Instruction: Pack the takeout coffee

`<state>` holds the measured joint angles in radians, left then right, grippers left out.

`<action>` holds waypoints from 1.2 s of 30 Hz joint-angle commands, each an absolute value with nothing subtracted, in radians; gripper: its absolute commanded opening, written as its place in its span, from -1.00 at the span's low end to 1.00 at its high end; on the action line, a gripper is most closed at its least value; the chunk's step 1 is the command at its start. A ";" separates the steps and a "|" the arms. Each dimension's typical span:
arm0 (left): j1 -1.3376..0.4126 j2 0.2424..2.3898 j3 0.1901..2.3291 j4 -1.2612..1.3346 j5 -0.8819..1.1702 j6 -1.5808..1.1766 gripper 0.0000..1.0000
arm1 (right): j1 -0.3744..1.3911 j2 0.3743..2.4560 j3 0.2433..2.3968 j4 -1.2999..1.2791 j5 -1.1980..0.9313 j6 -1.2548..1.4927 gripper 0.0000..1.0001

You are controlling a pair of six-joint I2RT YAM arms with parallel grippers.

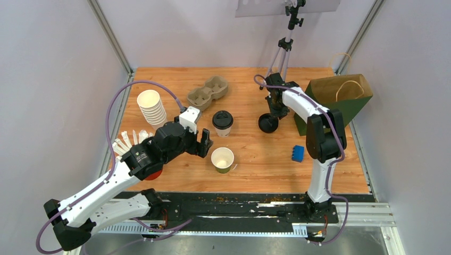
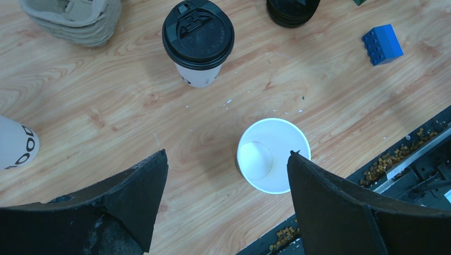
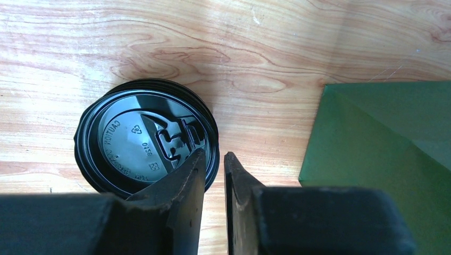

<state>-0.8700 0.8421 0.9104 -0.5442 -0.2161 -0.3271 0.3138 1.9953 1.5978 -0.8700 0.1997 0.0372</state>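
Note:
The white-sided cup with a black lid (image 1: 222, 121) (image 2: 198, 40) stands mid-table. The olive-green-sided cup (image 1: 222, 159) (image 2: 273, 155) stands nearer, lidless, its cream inside showing. My left gripper (image 1: 205, 143) (image 2: 227, 153) is open and empty, hovering just left of the olive cup, whose rim lies by the right fingertip. A stack of black lids (image 1: 268, 123) (image 3: 143, 138) lies on the table to the right. My right gripper (image 1: 274, 109) (image 3: 214, 154) is nearly closed, one finger over the top lid and one outside, not yet gripping its rim.
A cardboard cup carrier (image 1: 208, 91) (image 2: 74, 18) lies at the back. A green paper bag (image 1: 340, 98) (image 3: 383, 138) stands right of the lids. A blue block (image 1: 298, 153) (image 2: 382, 44), stacked lidless white cups (image 1: 151, 106), a red cup (image 1: 154, 172) with white sticks and a tripod (image 1: 287, 48) are around.

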 commanded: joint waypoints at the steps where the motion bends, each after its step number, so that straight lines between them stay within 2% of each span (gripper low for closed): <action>1: -0.873 0.833 0.933 -0.535 -0.225 -0.313 0.79 | 0.319 2.018 1.614 -0.842 0.198 0.028 -0.61; 6: -0.874 0.838 0.931 -0.532 -0.227 -0.311 0.79 | 0.319 2.021 1.612 -0.839 0.198 0.026 -0.67; 10: -0.874 0.843 0.931 -0.528 -0.225 -0.310 0.79 | 0.319 2.016 1.610 -0.840 0.211 0.021 -0.87; 13: -0.874 0.844 0.930 -0.529 -0.224 -0.310 0.79 | 0.325 2.007 1.615 -0.851 0.239 0.019 -0.92; 21: -0.874 0.843 0.937 -0.528 -0.215 -0.310 0.79 | 0.360 2.000 1.655 -0.888 0.312 0.005 -0.91; 26: -0.874 0.836 0.937 -0.534 -0.214 -0.310 0.79 | 0.374 2.002 1.662 -0.894 0.337 0.004 -0.82; 31: -0.874 0.834 0.939 -0.536 -0.215 -0.310 0.80 | 0.381 2.003 1.663 -0.892 0.352 0.005 -0.93; 36: -0.874 0.839 0.941 -0.534 -0.214 -0.309 0.80 | 0.387 2.007 1.664 -0.888 0.362 -0.027 -0.78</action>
